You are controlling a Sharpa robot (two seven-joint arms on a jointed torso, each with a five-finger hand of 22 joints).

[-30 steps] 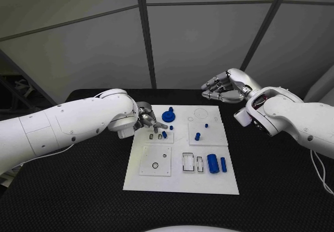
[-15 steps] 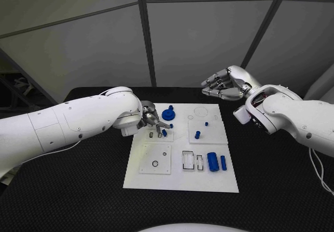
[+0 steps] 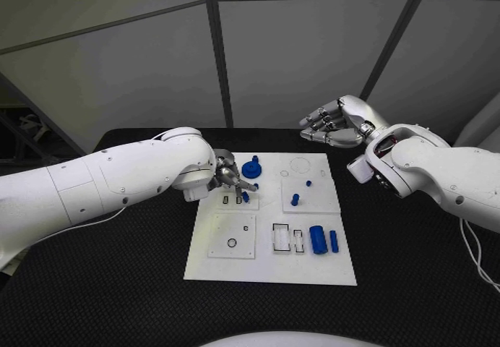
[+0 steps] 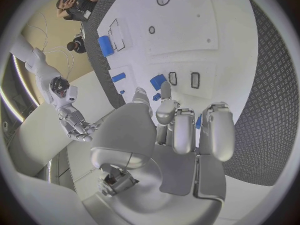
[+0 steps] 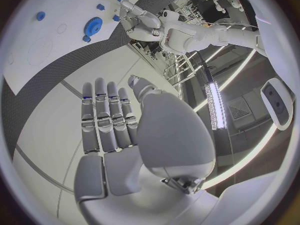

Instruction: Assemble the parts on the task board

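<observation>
The white task board [image 3: 273,266] lies mid-table. My left hand [image 3: 230,180] hovers over its far-left corner region, by two small slots [image 3: 233,201]. Thumb and a finger are above a small blue part [image 3: 245,195], seen near the fingertips [image 4: 165,91] in the left wrist view as a blue piece [image 4: 157,82] beside the slots [image 4: 195,80]. A blue gear [image 3: 251,171] sits just past that hand. My right hand [image 3: 335,123] is raised beyond the board's far right corner, loosely curled, holding nothing.
Small blue pegs [image 3: 295,200] stand on the right square plate. Two blue cylinders [image 3: 324,241] lie near the board's right edge beside empty rectangular slots [image 3: 281,239]. A square plate with holes [image 3: 233,237] sits at the near left. Black matting surrounds the board.
The head camera shifted slightly. My left hand has edged a little toward the gear. The right hand has stayed put.
</observation>
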